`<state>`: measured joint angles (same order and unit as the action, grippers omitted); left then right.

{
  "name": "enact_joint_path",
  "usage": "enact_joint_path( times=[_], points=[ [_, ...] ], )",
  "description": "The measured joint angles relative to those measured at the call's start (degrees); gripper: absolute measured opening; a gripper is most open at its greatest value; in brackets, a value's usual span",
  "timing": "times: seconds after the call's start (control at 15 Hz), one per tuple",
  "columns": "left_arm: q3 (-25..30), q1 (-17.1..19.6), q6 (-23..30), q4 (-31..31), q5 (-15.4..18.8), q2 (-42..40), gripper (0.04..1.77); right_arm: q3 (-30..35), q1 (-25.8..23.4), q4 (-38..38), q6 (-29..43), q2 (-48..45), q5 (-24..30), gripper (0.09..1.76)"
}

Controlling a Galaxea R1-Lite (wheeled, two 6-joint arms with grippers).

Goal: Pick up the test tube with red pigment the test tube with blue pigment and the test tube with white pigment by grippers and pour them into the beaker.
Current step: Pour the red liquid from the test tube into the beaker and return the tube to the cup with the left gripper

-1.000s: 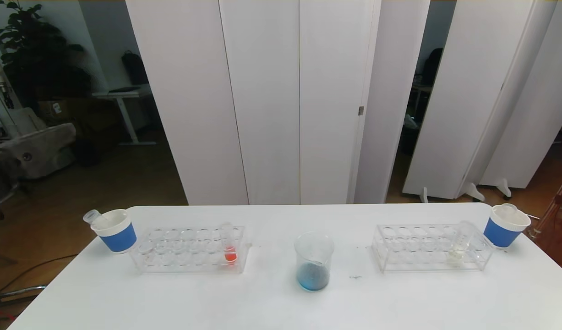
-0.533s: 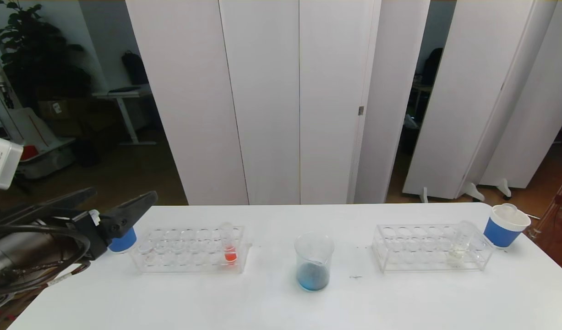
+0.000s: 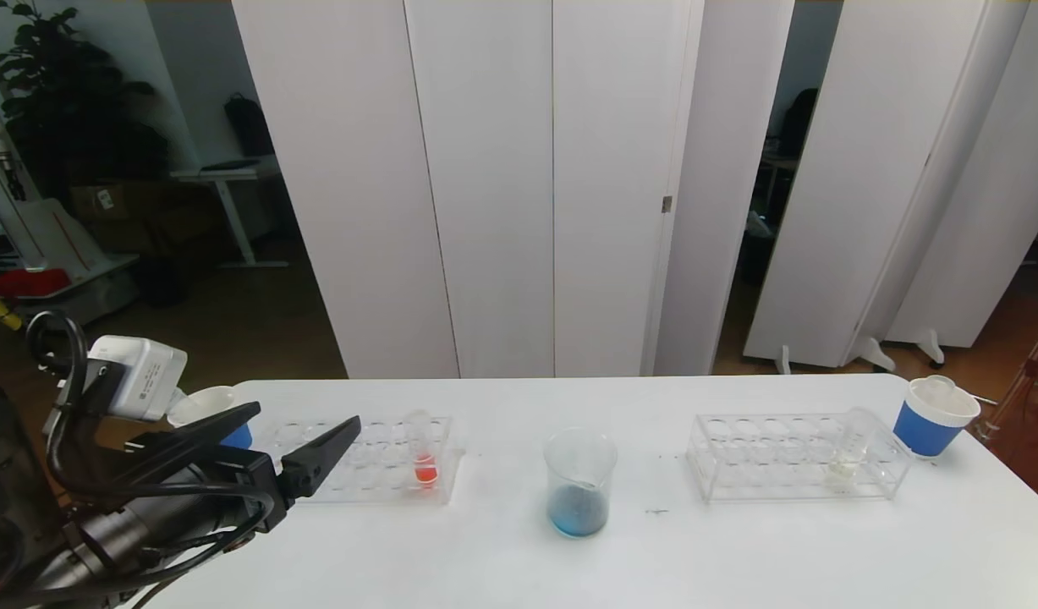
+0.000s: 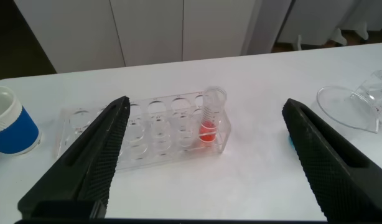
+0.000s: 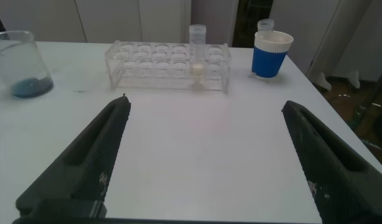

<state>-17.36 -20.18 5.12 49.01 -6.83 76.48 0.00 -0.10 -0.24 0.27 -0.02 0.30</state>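
With my left gripper (image 3: 294, 448) spread wide, I risk knocking the clear plastic rack (image 3: 358, 461) while reaching the slim red-pigment test tube (image 3: 422, 452).

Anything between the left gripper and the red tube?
Only empty rack holes: in the head view the open left gripper hovers over them, short of the red tube.

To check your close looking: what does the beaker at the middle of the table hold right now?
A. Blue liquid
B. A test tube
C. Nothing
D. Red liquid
A: the beaker shows a shallow layer of blue liquid at its bottom and nothing else inside.
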Motion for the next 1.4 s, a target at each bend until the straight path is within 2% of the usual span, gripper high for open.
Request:
enact_joint_path(
  times=[0.2,0.67,0.87,1.4],
  points=[
    [2.0,-2.5,0.2,7.6,-3.2,6.8,1.75,0.0,0.0,0.0,0.0,0.0,0.0,1.75],
    [0.4,-8.1,4.7,11.3,-10.9,18.7,1.75,0.0,0.0,0.0,0.0,0.0,0.0,1.75],
    [-0.2,-10.0,7.2,11.5,-11.9,21.6,1.75,0.0,0.0,0.0,0.0,0.0,0.0,1.75],
    [-5.4,-11.3,9.1,14.3,-16.2,28.9,1.75,0.0,0.0,0.0,0.0,0.0,0.0,1.75]
  ],
)
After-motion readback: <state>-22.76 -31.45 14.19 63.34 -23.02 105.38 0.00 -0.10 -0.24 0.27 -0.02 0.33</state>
